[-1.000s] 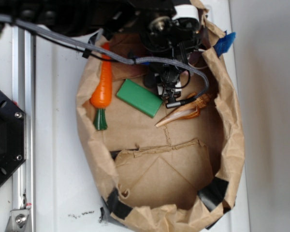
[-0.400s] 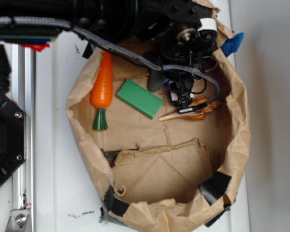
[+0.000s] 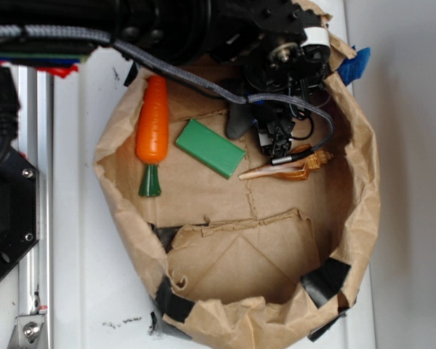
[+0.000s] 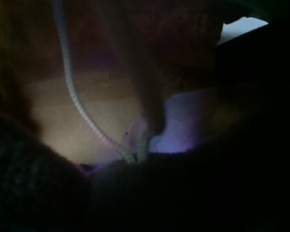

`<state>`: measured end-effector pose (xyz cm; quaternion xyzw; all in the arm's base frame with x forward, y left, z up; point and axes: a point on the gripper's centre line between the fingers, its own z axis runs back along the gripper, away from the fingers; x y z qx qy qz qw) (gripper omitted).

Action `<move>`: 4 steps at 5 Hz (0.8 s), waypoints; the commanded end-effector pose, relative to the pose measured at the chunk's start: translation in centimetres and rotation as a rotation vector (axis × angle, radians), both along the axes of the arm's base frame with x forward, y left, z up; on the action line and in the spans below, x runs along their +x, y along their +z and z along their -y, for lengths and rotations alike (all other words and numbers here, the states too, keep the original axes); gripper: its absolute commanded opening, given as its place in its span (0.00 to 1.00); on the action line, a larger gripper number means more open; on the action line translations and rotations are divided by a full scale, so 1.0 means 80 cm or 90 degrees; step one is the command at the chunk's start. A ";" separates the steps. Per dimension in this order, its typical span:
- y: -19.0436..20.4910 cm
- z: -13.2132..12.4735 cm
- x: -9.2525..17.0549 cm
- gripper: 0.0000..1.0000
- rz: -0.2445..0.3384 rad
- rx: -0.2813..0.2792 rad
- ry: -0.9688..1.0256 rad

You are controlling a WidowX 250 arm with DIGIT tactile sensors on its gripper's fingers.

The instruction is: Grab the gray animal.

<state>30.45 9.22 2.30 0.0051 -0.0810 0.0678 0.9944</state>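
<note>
Brown kraft paper forms the bag point(image 3: 131, 240) that carries everything, its rolled rim patched with black tape at the near corners. Just past the bag's near fold lies bare paper floor. Further in, along the left wall, an orange carrot point(image 3: 152, 131) with a green top points toward the near edge; beside it, toward the middle, a green block point(image 3: 210, 148) lies flat and aslant. To the right, a tan spiral seashell point(image 3: 291, 169) lies with its pale tip toward the block. Beyond these, at the far right part of the bag, the black end effector point(image 3: 277, 138) hangs downward with a grey cable looping around it. The gray animal point(image 3: 240, 120) shows as a dark rounded lobe just left of the end effector, between it and the block's far end, touching or nearly so. Whether the jaws are parted or gripping the animal cannot be told: the wrist view is dark and blurred. No readable writing shows.
</note>
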 end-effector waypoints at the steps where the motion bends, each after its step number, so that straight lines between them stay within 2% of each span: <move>1: 0.099 0.019 -0.018 0.00 0.079 -0.034 0.005; 2: 0.151 0.050 -0.031 0.00 0.115 -0.085 0.005; 3: 0.185 0.082 -0.033 0.00 0.101 -0.127 0.011; 4: 0.192 0.099 -0.037 0.00 0.056 -0.139 0.014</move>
